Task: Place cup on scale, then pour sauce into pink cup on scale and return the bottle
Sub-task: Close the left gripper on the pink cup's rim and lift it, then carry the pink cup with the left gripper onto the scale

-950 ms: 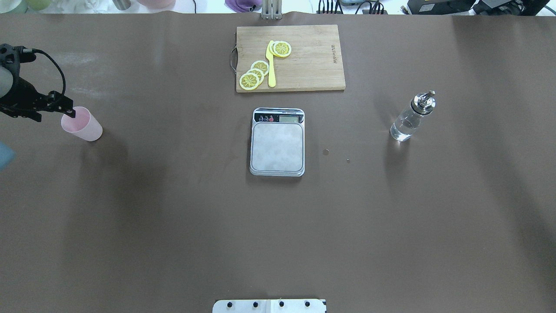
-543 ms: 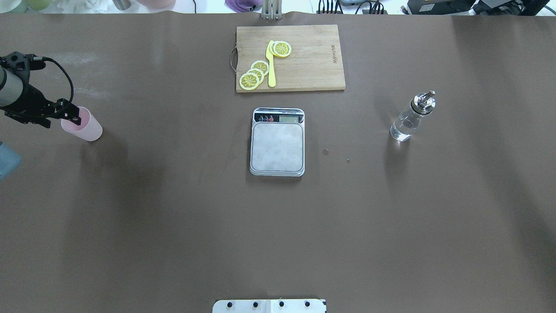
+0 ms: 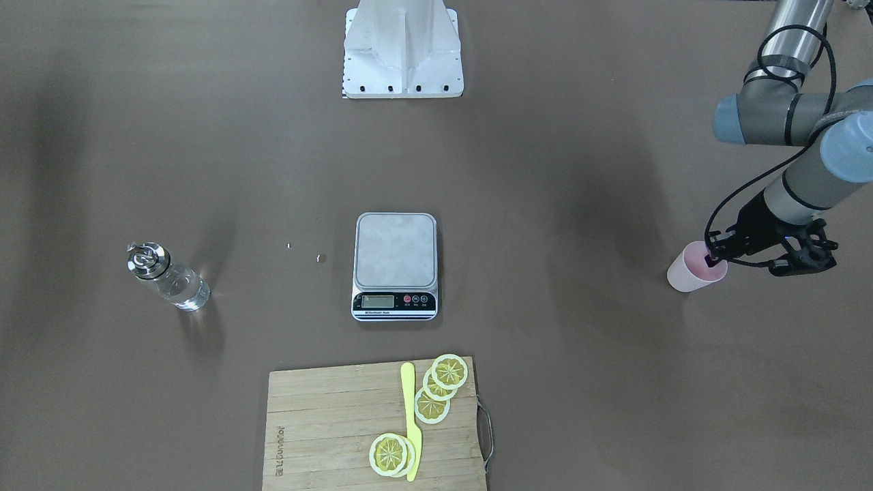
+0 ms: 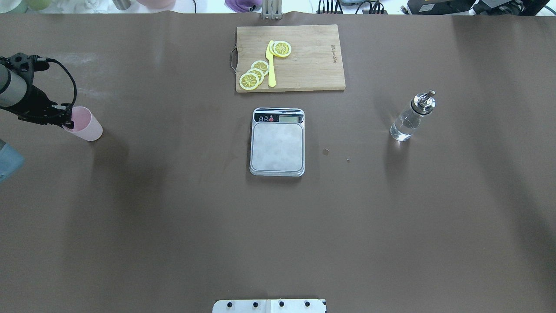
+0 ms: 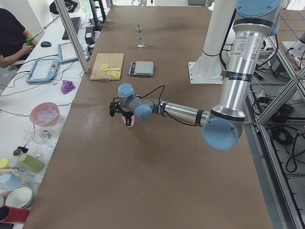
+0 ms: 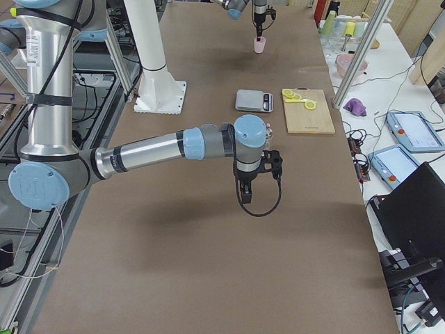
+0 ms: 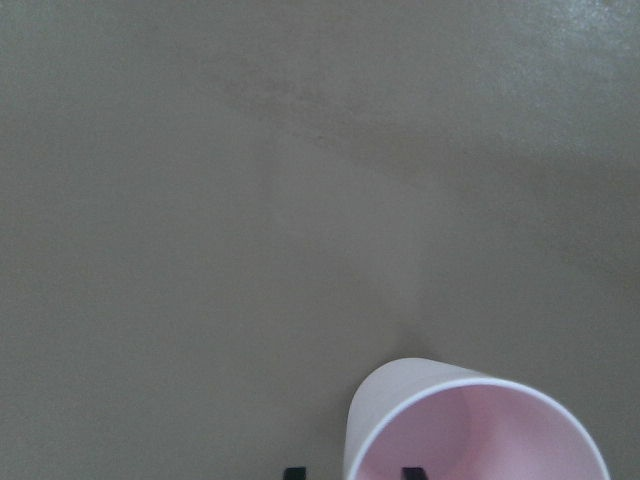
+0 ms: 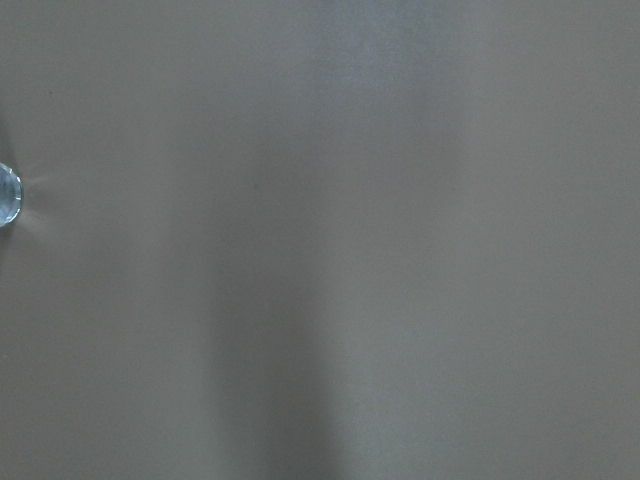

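Brown tabletop, first step in hand: the left gripper sits at the rim of the pink cup, with the grasp not yet made.

The cup stands upright far to the robot's left of the kitchen scale, whose platform is bare. The wrist view shows the jaws spread astride the cup's wall, one finger inside and one outside, with a gap on each side. The glass bottle of clear sauce stands upright well to the scale's right, untouched. The right gripper hangs near it, though whether it is open or closed cannot be told. Next, I judge, the jaws must pinch the wall, lift, carry the cup across and set it centred on the platform without tipping it.
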Robot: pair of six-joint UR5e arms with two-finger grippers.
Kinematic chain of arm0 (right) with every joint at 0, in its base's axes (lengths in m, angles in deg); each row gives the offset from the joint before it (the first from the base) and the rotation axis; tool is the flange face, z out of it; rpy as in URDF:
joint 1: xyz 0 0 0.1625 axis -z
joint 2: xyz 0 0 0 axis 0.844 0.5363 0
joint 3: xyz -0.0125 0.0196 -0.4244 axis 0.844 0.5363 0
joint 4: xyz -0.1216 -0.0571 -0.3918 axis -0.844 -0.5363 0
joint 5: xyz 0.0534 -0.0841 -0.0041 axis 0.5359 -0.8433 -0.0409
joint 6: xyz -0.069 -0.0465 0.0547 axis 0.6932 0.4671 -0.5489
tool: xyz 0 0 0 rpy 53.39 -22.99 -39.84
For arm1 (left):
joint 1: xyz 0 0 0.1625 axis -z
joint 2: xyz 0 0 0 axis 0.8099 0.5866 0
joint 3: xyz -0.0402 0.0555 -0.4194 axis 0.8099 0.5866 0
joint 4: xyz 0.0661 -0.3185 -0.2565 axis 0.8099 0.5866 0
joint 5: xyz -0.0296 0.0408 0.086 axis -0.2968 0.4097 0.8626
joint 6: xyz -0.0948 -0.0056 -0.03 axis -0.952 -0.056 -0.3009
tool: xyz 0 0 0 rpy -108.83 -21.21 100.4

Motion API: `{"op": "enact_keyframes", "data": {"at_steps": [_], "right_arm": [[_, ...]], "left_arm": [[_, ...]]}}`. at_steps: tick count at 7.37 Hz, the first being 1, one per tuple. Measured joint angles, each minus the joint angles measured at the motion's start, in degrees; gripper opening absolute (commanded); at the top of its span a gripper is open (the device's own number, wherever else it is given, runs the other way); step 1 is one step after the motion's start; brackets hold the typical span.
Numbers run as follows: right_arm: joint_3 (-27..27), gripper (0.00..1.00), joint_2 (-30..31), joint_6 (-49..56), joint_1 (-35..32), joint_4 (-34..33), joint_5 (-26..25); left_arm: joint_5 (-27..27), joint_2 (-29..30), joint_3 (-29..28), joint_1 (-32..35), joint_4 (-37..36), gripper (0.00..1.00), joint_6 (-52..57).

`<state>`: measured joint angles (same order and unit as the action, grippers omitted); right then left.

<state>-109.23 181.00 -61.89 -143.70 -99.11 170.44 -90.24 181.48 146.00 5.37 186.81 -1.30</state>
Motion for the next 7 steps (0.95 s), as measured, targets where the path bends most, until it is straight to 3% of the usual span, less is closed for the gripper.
{"op": "enact_keyframes", "data": {"at_steps": [2,6,7], "right_arm": [[-0.07,1.0,-0.02,0.0,0.0,0.0,0.09],[-0.21,1.0,-0.36,0.06,0.0,0.18,0.57],[-0.29,1.0,-0.4,-0.29,0.0,0.29,0.6]], "left_arm": [[-0.62,1.23,0.84,0.81,-2.13,0.0,-0.05],[-1.07,13.21,9.25,2.2,-27.13,0.0,-1.31],[-1.13,16.04,10.22,1.49,-30.18,0.0,-4.83]]}}
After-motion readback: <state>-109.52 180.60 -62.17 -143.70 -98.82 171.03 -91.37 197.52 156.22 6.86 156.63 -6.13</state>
